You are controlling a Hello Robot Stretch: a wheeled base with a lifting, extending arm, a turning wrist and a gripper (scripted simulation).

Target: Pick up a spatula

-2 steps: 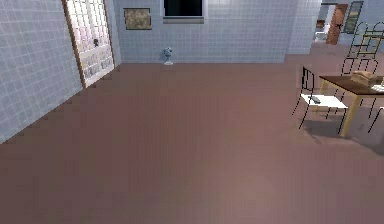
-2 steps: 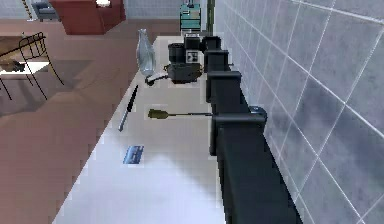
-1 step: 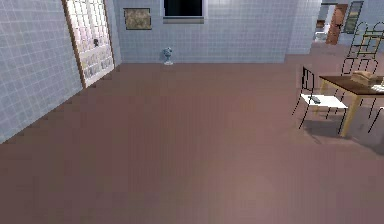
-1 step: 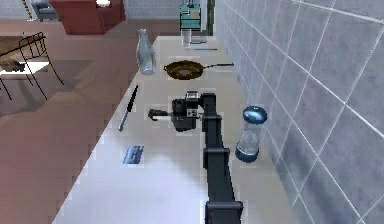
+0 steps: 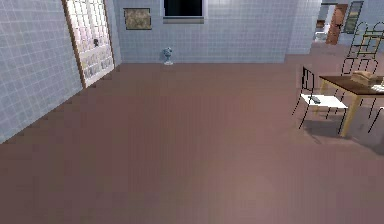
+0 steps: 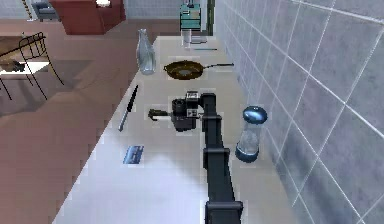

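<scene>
Left of the claw (image 6: 157, 113), near the tabletop (image 6: 170, 170) edge, lies a long dark utensil (image 6: 129, 107), likely the spatula, though its blade is too thin to confirm. A sideways nudge could push it off onto the floor (image 6: 50, 120). The claw's grip cannot be told, nor whether it holds anything. Right of it, the arm (image 6: 215, 160) could knock the blue-capped jar (image 6: 252, 135) if it swings.
</scene>
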